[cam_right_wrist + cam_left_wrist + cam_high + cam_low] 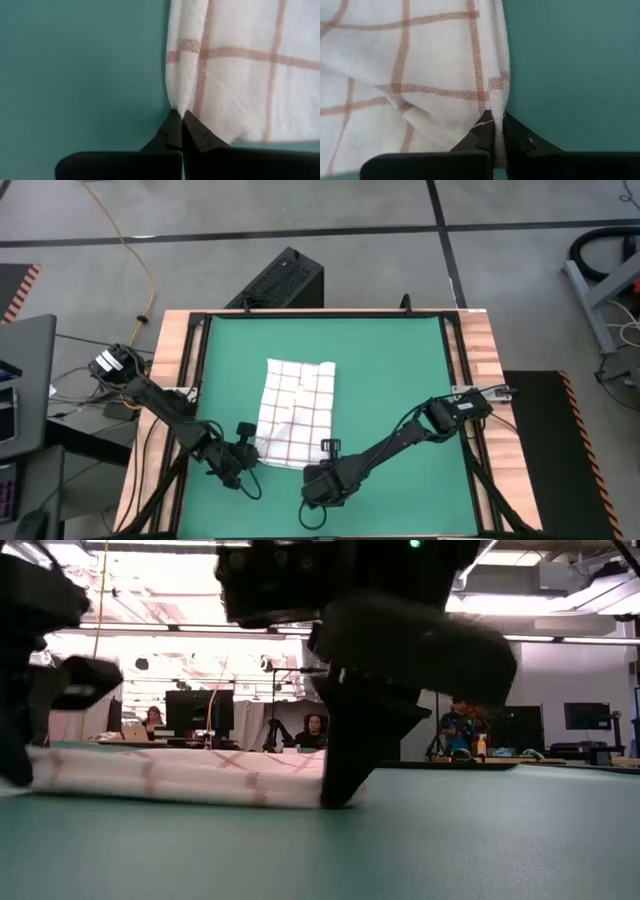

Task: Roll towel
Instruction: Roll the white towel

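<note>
Green mat covers the bench, where the left gripper and right gripper sit low at the towel's two near corners. Each has its fingers pinched tight on a corner. Beyond them the towel lies flat mid-mat.

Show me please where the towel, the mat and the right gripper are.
towel [296, 410]: high view, middle of the cloth.
mat [390, 360]: high view, bare green part beyond the towel.
right gripper [181, 119]: right wrist view, tips of the shut fingers at the towel's corner.
</note>
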